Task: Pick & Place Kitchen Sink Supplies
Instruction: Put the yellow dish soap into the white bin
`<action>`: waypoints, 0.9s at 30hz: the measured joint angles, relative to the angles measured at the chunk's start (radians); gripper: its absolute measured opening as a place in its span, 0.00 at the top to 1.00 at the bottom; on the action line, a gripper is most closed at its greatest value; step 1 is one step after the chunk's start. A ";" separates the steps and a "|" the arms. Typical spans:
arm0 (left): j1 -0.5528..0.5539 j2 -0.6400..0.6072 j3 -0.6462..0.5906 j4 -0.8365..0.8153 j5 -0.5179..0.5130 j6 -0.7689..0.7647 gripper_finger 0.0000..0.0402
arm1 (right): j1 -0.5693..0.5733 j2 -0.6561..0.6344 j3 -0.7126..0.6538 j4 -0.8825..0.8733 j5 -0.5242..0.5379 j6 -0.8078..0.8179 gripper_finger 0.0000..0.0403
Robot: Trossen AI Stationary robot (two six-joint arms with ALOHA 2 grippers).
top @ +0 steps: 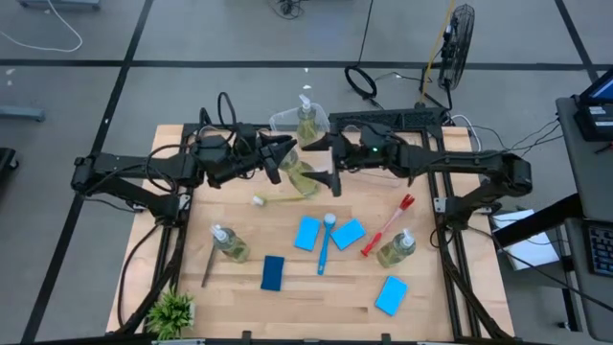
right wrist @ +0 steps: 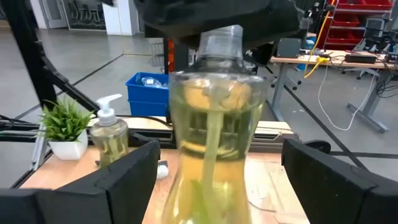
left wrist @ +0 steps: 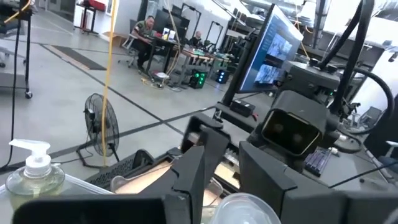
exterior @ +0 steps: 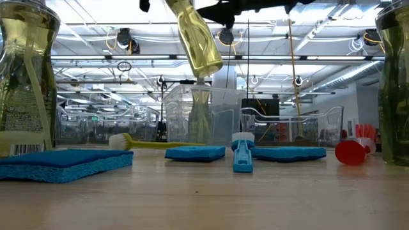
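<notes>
— High view first: what are the two arms doing at the far middle of the table (top: 287, 297)?

— They meet over a soap bottle (top: 299, 175) held tilted in the air. The left gripper (top: 276, 156) has its jaws nearly closed on the bottle's neck end. The right gripper (top: 332, 165) has its fingers (right wrist: 124, 180) spread wide on either side of the body, not touching it.

— And the rest of the supplies?

— Another bottle (top: 306, 122) stands in a clear bin (top: 284, 120) at the far edge; two more stand on the wood — one near left (top: 228, 242), one near right (top: 397, 247). Four blue sponges (top: 306, 233) lie across the near middle, a blue brush (top: 325, 242) between two of them, a red brush (top: 387, 226) to the right, a yellow-handled one (top: 280, 199) below the held bottle, and a dark one (top: 207, 266) on the left. A potted plant (top: 172, 312) sits at the near left corner.
</notes>
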 joint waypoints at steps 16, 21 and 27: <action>0.005 0.000 0.002 0.058 0.008 0.086 0.87 | 0.029 0.163 0.171 -0.044 -0.054 -0.017 0.21; 0.005 0.003 0.000 0.035 0.009 0.073 0.91 | 0.048 0.171 0.171 -0.073 -0.032 -0.048 0.30; 0.004 0.003 0.000 0.060 0.011 0.073 0.91 | 0.058 0.172 0.171 -0.074 0.026 -0.076 0.35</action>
